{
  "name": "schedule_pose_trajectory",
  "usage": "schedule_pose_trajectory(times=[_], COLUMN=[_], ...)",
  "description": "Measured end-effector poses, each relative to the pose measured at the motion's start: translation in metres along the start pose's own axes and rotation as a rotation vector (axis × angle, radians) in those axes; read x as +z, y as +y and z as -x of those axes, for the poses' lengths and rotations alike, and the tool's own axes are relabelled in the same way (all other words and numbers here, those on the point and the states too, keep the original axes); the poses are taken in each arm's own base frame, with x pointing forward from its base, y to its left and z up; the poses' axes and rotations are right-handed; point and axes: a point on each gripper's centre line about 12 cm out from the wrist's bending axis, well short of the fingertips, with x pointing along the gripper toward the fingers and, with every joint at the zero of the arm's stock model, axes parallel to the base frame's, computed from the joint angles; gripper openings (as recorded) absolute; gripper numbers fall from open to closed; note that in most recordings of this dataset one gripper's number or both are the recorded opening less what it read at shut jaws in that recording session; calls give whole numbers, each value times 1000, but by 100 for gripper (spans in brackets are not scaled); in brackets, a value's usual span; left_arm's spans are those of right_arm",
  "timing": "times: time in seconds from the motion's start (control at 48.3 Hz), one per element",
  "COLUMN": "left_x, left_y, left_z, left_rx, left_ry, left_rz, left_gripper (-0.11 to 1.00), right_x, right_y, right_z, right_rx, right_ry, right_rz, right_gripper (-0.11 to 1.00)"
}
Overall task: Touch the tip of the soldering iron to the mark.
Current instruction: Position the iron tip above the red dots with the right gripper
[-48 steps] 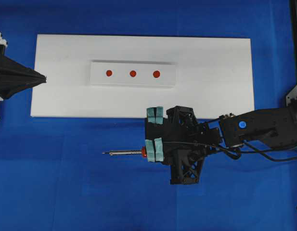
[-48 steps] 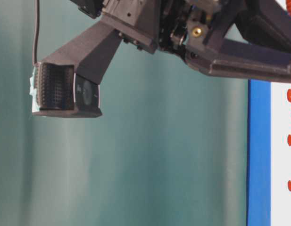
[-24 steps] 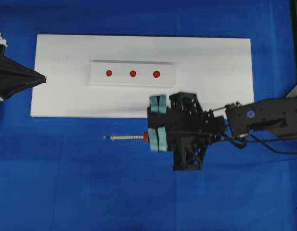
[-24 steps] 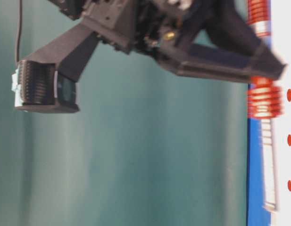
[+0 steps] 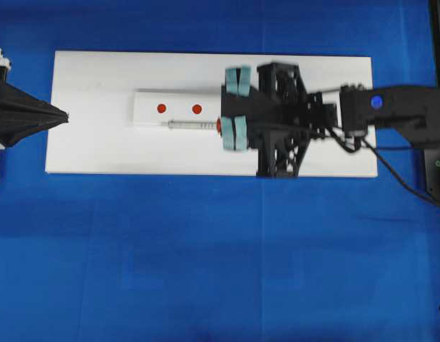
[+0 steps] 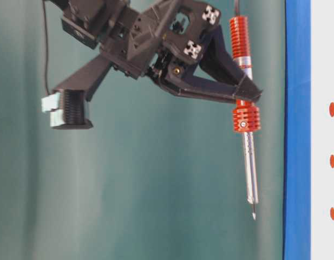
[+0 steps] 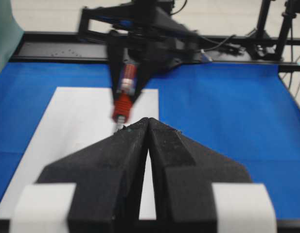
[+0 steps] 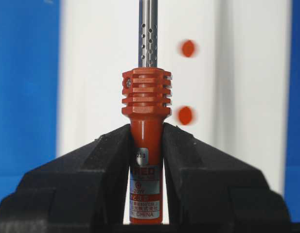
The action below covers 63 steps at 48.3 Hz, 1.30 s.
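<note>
Right gripper point(image 8: 146, 145) clamped on orange-red handle of soldering iron point(image 5: 195, 125), shaft level, pointing toward left short edge of white board point(image 5: 312, 78). Iron sits over raised white strip point(image 5: 145, 117) near board's middle, shaft along strip's near long edge, just beside red marks point(image 5: 197, 109), not on any. Two marks visible overhead; anything further along the strip hidden under gripper. In table-level view tip point(image 6: 254, 215) hangs clear of surface, no contact yet. Left gripper point(image 7: 148, 127) parked at left short edge, fingertips reaching in over board, jaws pressed together, nothing between them. To do step well: pick one mark, shift iron sideways toward far long edge so tip lines up w/ it, tilt tip down, lower slowly; watch wrist view for alignment, table-level view for gap closing. Keep grip firm on handle so iron doesn't swivel on contact; touch lightly, no dragging across strip. Cord point(image 5: 401, 178) trailing off right side, prob. fine but keep slack. Label on handle, wrist view: "CHINA" readable at bottom, "RED" above it partly cut off by jaw, small nos. higher up too blurred to trust.
</note>
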Motion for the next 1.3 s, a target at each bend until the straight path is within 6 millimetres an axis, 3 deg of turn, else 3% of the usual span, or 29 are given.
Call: schedule_pose_trajectory(times=[0.248, 0.456, 0.932, 1.305], left_x=[0, 0, 0, 0], left_y=[0, 0, 0, 0], left_z=[0, 0, 0, 0], left_rx=[-2, 0, 0, 0], left_ry=[2, 2, 3, 3], left_rz=[2, 0, 0, 0], left_gripper=[2, 2, 2, 2], right_x=[0, 2, 6, -13], right_y=[-34, -50, -58, -56], right_z=[-3, -3, -1, 3], right_rx=[-50, -72, -63, -67], right_ry=[1, -2, -12, 198], right_rz=[20, 41, 27, 20], right_gripper=[6, 6, 6, 6])
